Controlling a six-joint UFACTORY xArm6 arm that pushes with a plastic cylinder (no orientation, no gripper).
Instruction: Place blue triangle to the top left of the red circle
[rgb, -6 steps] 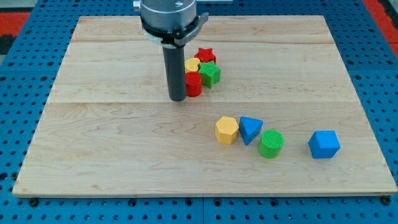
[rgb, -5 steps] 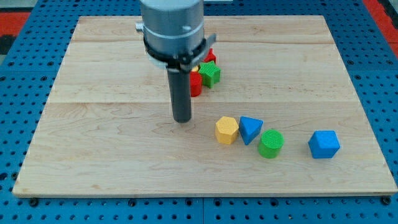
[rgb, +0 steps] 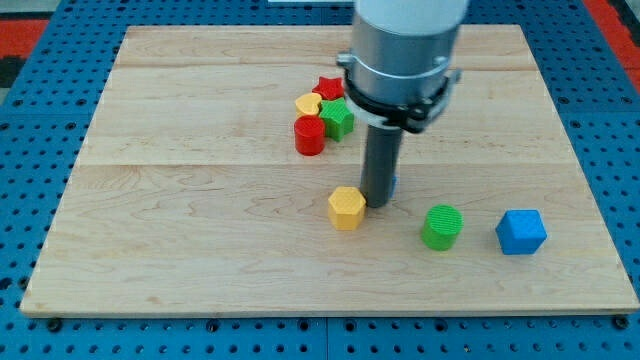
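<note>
Blue triangle (rgb: 393, 182) mostly hidden behind my tip (rgb: 378, 203) — yellow hexagon (rgb: 346, 208) just left; red circle (rgb: 310, 135) up-left.

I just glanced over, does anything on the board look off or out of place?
Nothing damaged. One oddity: the blue triangle is almost hidden behind my tip, only a sliver showing at the rod's right edge. The yellow hexagon sits just left of the tip.
</note>
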